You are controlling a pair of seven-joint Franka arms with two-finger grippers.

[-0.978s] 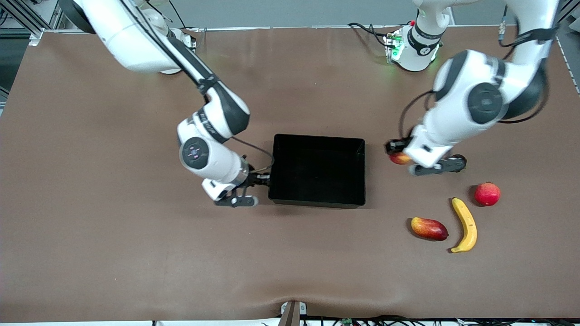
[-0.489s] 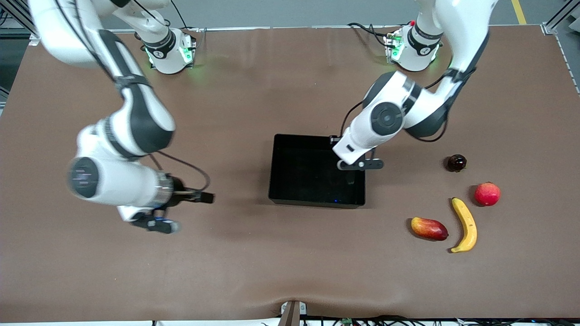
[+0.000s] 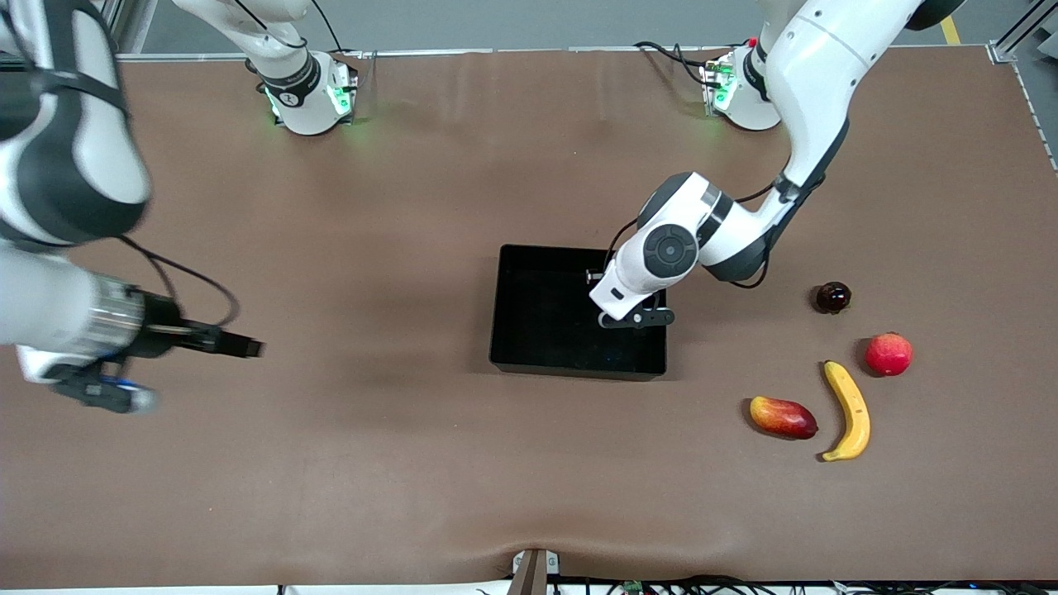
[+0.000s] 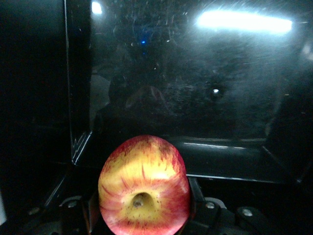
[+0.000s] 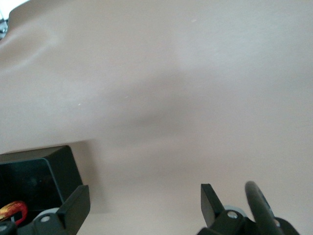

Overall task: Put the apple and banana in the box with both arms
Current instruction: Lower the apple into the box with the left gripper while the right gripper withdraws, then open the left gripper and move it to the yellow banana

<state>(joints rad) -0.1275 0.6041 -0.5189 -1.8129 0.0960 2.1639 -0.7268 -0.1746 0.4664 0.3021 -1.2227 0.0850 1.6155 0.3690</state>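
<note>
One banana [image 3: 849, 410] lies nearest the front camera beside one mango [image 3: 783, 416]. One box [image 3: 529, 351] sits mid-table; over it the left end effector [image 3: 632, 318] grips the one apple [image 4: 144, 185]. The right end effector [image 5: 144, 205] hangs open over the table [image 3: 413, 463].

1. The brown table mat [image 3: 413, 463] lies under everything I see.
2. A round pinkish-red fruit [image 3: 888, 354] rests on the mat toward my left arm's end of the table.
3. A small dark, glossy round fruit [image 3: 832, 297] sits near the pinkish-red fruit, farther from the front camera than it.
4. An oblong red-and-yellow mango [image 3: 783, 416] lies nearer to the front camera than the pinkish-red fruit, well apart from it.
</note>
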